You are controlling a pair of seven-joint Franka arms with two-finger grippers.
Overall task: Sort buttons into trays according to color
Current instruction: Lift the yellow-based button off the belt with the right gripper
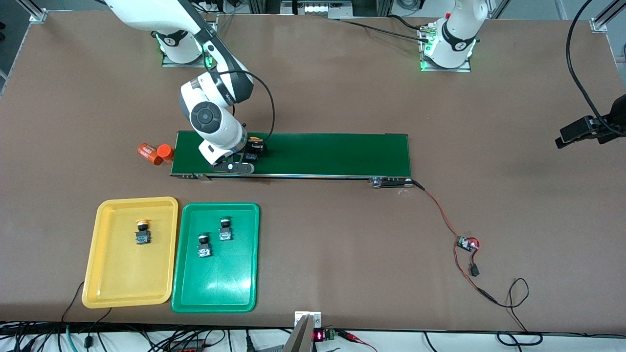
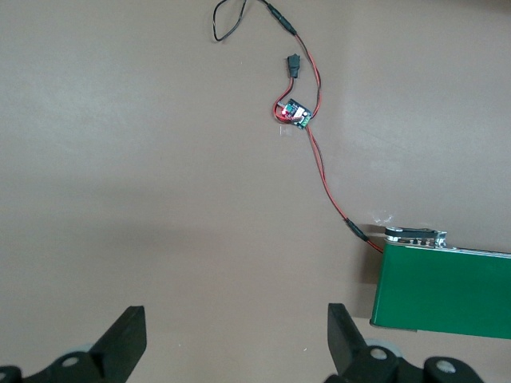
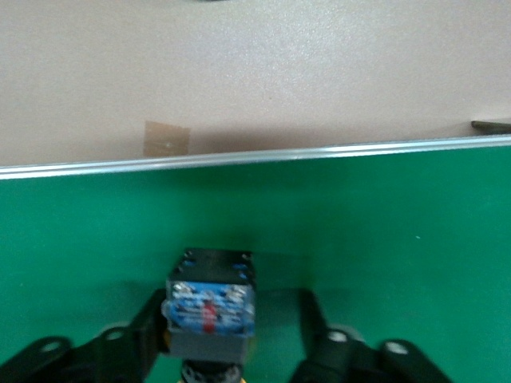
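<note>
The right gripper (image 1: 247, 159) is low over the conveyor belt (image 1: 332, 154) at the right arm's end, largely hidden in the front view by its own wrist. In the right wrist view a button (image 3: 210, 307) sits on the belt between the fingers (image 3: 148, 323), which stand apart; whether either pad touches the black body is hard to judge. Its cap is cut off at the frame edge, so its colour is unclear there; in the front view a sliver of yellow-orange shows.

Two orange cylinders (image 1: 155, 153) lie just off that belt end.

Yellow tray (image 1: 102, 274): one yellow-capped button (image 1: 142, 231), lying cap away from the front camera, black body. Green tray (image 1: 230, 293), beside it toward the left arm's end: two buttons (image 1: 204, 246) (image 1: 225, 229) with black bodies, caps probably green but small.

The left gripper (image 2: 231, 343) shows in the left wrist view and at the front view's right edge, fingers wide apart, holding nothing, over bare table near the belt's other end and a small circuit board (image 2: 296, 114) on red and black wires. The left arm waits.
</note>
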